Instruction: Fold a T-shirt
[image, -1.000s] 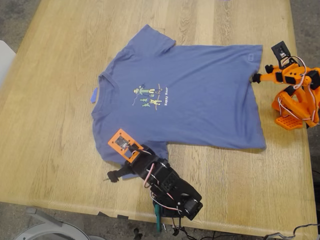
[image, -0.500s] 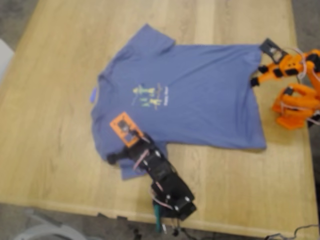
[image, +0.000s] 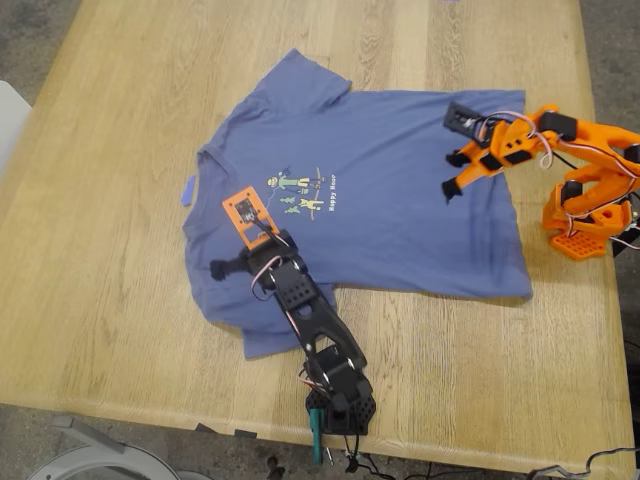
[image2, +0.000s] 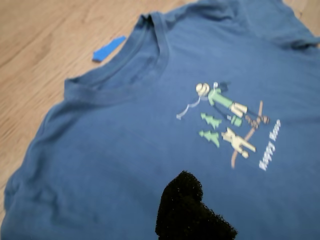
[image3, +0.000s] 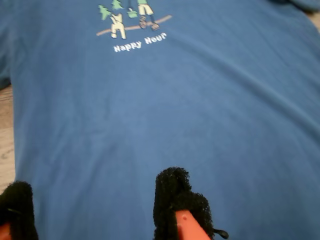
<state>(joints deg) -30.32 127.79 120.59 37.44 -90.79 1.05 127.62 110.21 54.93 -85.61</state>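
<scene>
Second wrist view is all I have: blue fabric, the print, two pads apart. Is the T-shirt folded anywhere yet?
Observer: No. The T-shirt lies flat and unfolded on the table.
Operator: Where's the other arm?
Observer: The first claw is over the shirt's shoulder, below the collar in the exterior view.
Operator: Anything loose nearby?
Observer: A small blue scrap lies on the wood just off the collar.

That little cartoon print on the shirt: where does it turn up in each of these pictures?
Exterior view: the cartoon print sits on the T-shirt's chest, near the picture's middle, beside the orange plate on the black arm.
First wrist view: the print is right of centre, with the collar up and to its left.
Second wrist view: the print is cut off by the top edge.
Shared landmark: the small white lettering beside the print.
</scene>
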